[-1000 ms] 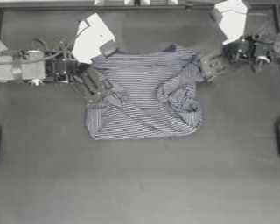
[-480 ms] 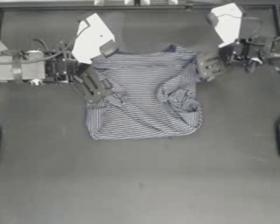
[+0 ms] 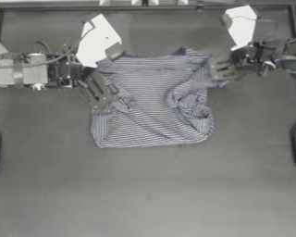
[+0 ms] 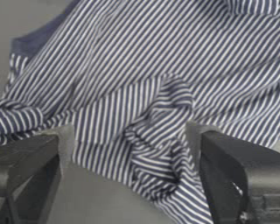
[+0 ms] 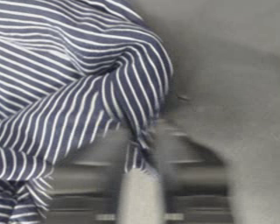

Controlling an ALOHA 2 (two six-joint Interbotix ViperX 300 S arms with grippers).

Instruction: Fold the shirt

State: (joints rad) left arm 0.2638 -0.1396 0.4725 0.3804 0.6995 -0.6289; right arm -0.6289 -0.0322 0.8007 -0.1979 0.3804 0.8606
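The shirt [image 3: 151, 104] lies crumpled toward the far middle of the worktop [image 3: 151, 194]. The left gripper [image 3: 96, 89] straddles a ridge at its left edge, jaws released; the right gripper [image 3: 223, 70] sits at the far right corner, jaws blurred, so I cannot tell. Best to pinch one layer only and pull outward evenly to flatten it.

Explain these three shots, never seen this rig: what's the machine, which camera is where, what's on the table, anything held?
It is a fixed robot with two arms, each ending in a two-jaw gripper. One camera looks straight down on the dark table; the other two ride on the wrists and look along the jaws. A crumpled striped shirt lies on the table. The left gripper is at the shirt's left edge, jaws open, with a cloth fold between them. The right gripper is at the shirt's upper right corner; its wrist view is blurred, so grip is unclear.
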